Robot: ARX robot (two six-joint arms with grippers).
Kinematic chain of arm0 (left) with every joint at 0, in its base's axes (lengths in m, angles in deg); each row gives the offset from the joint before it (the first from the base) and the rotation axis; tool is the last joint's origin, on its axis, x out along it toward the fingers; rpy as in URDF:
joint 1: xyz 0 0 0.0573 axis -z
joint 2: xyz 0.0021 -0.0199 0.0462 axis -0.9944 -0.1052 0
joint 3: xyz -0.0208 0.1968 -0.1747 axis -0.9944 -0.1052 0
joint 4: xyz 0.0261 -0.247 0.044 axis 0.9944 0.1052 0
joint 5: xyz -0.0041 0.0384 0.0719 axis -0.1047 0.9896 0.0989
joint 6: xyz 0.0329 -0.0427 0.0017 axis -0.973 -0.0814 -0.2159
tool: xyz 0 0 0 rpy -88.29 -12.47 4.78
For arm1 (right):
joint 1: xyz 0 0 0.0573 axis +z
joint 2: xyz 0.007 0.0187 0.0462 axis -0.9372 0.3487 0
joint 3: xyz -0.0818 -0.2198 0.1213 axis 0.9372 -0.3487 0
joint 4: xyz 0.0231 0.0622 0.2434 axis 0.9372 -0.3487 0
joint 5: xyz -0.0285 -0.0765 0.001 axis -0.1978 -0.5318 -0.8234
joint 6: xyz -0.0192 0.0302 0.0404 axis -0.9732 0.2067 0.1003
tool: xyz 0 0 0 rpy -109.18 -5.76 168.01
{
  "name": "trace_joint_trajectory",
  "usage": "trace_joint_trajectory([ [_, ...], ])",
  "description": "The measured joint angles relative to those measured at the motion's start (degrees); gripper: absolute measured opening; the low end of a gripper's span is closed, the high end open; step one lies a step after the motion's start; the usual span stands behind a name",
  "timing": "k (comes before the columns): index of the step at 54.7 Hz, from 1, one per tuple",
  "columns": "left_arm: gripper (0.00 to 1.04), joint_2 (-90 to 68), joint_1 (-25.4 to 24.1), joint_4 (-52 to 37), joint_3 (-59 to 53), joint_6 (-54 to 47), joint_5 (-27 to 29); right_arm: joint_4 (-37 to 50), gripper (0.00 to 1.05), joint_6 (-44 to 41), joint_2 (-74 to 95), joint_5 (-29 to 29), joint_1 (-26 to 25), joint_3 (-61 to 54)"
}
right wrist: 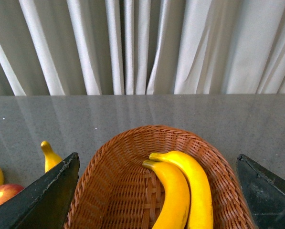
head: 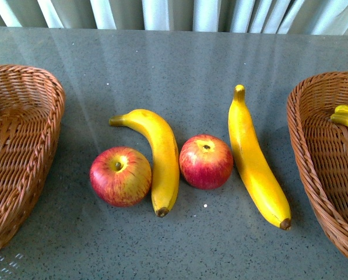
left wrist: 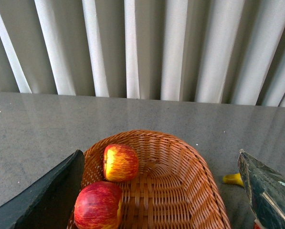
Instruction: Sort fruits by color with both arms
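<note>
On the grey table, in the front view, lie a red apple (head: 120,176), a curved yellow banana (head: 160,156), a second apple (head: 206,161) and a longer banana (head: 255,163) in a row. Neither arm shows in that view. My left gripper (left wrist: 160,153) hangs open above the left wicker basket (left wrist: 180,157), where two apples (left wrist: 120,162) (left wrist: 98,206) rest. My right gripper (right wrist: 156,156) is open over the right basket (right wrist: 109,186), which holds two bananas (right wrist: 173,195) (right wrist: 197,188). Nothing sits between either pair of fingers.
The left basket (head: 42,134) and the right basket (head: 305,134) stand at the table's two ends, with the loose fruit between them. Pleated grey curtains (head: 174,13) hang behind the table's far edge.
</note>
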Motion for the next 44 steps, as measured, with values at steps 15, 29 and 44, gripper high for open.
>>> trace_joint_trajectory([
  [15, 0.96, 0.00, 0.00, 0.00, 0.00, 0.00, 0.00, 0.00, 0.96, 0.00, 0.00, 0.00, 0.00, 0.00],
  [29, 0.96, 0.00, 0.00, 0.00, 0.00, 0.00, 0.00, 0.00, 0.96, 0.00, 0.00, 0.02, 0.00, 0.00],
  [44, 0.96, 0.00, 0.00, 0.00, 0.00, 0.00, 0.00, 0.00, 0.96, 0.00, 0.00, 0.02, 0.00, 0.00],
])
